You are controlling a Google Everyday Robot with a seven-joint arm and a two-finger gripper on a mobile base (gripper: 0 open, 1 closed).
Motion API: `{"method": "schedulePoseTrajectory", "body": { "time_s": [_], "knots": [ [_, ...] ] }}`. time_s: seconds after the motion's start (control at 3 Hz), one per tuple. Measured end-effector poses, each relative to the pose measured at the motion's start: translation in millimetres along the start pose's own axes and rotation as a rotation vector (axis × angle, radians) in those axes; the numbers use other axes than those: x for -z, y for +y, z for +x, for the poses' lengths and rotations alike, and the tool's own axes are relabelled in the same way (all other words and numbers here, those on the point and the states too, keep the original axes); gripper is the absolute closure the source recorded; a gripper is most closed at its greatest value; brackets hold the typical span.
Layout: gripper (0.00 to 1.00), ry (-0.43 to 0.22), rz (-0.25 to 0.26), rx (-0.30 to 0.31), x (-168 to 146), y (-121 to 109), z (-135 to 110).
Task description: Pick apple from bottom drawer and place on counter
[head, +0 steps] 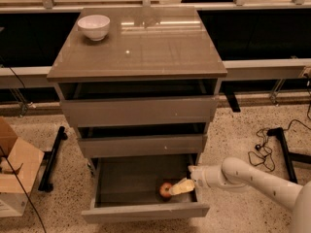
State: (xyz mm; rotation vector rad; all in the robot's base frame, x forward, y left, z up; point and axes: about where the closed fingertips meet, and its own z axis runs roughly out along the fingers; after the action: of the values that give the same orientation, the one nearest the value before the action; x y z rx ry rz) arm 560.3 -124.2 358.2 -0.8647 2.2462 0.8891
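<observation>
- The apple point(165, 190) lies on the floor of the bottom drawer point(146, 211), which stands pulled out. It sits toward the right front corner, just behind the low front panel
- The gripper point(179, 187) reaches into the drawer from the right, low over the floor, touching or just beside the apple's right side. We cannot tell whether it is open, closed or already gripping the fruit
- We judge the apple light, firm and rigid, but round and smooth-skinned, so it may roll or slip out of a shallow pinch
- We would take it across its widest part, at mid-height, squeezing only enough to hold, since hard pressure bruises the flesh
- The lift must clear the front panel and the two drawers above before reaching the counter point(141, 47), where a white bowl point(94, 26) stands at the back left corner
</observation>
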Motion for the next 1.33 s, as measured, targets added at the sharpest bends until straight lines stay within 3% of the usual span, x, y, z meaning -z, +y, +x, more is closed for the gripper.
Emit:
{"method": "schedulePoseTrajectory", "body": {
  "time_s": [0.67,1.0,1.33],
  "knots": [
    [0.00,0.133,0.034,0.048,-89.9,-14.0,29.5],
    [0.00,0.161,0.062,0.042,-136.6,-34.4,51.0],
    [0.00,0.157,0.099,0.023,-158.0,-52.3,63.0]
  ]
}}
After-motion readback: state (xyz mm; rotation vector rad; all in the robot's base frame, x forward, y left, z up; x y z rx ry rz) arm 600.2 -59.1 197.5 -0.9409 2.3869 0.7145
